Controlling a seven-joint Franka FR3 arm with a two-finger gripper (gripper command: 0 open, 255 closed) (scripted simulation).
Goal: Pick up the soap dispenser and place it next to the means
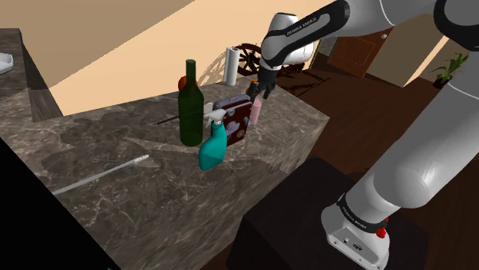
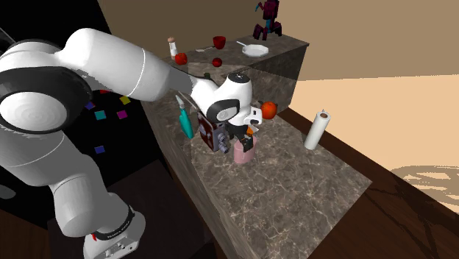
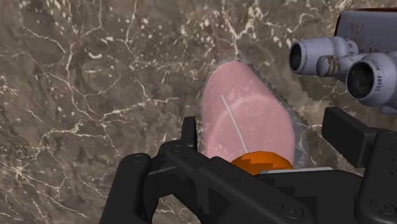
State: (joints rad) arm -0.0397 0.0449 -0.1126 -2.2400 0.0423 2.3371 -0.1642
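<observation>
A pink soap dispenser with an orange pump top stands upright on the dark marble counter. My gripper hangs right over it, open, one finger at one side of the pink body and the other finger a gap away from the opposite side. In the second exterior view the gripper sits on top of the dispenser. A maroon box-shaped device with grey lens tubes stands just beside the dispenser.
A dark green bottle and a teal spray bottle stand near the device. A white paper roll, a red fruit and a thin white stick share the counter. The far counter holds a plate and a red cup.
</observation>
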